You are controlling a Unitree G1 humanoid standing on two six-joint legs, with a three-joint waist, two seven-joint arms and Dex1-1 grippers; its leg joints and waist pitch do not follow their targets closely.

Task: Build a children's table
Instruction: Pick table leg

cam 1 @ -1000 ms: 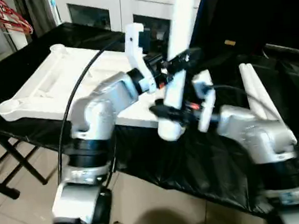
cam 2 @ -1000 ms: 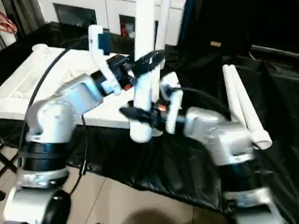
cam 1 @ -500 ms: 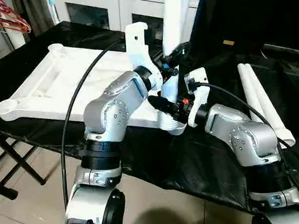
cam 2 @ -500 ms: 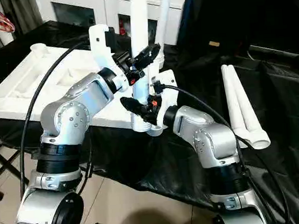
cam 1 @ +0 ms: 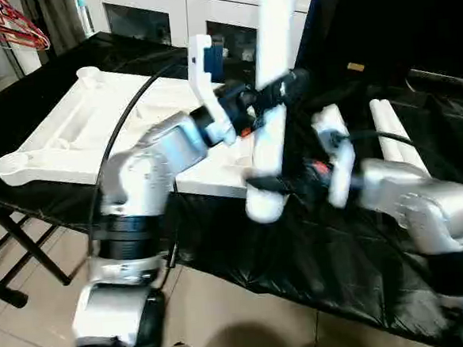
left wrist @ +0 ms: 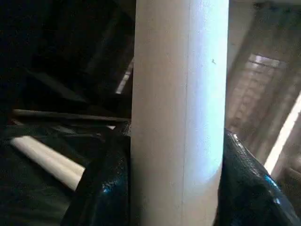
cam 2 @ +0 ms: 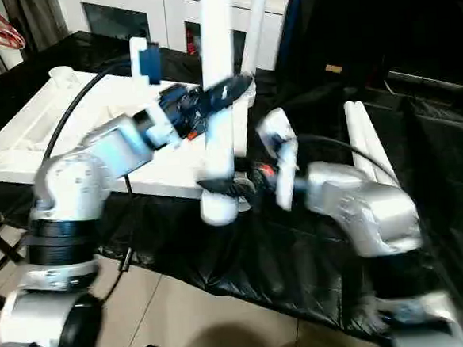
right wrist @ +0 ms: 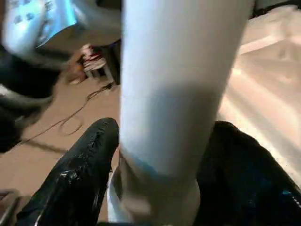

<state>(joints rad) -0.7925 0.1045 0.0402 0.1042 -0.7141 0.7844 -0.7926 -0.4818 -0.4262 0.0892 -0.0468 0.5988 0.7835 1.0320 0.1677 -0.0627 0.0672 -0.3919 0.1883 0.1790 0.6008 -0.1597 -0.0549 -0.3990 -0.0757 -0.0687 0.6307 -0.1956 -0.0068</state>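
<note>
Both silver forearms raised, converging mid-scene. Left gripper (cam 1: 277, 88) up high, fingers (left wrist: 101, 183) clamped on either side of the upright leg (cam 1: 272, 99). Right gripper (cam 1: 276, 188) lower down, fingers (right wrist: 80, 174) straddling the leg's base.

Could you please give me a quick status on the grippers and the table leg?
Left gripper clamped on upright long white tapered tubular leg. Right gripper straddles its lower end, grip unclear. White ribbed tabletop upside down behind. Nothing blocking.
</note>
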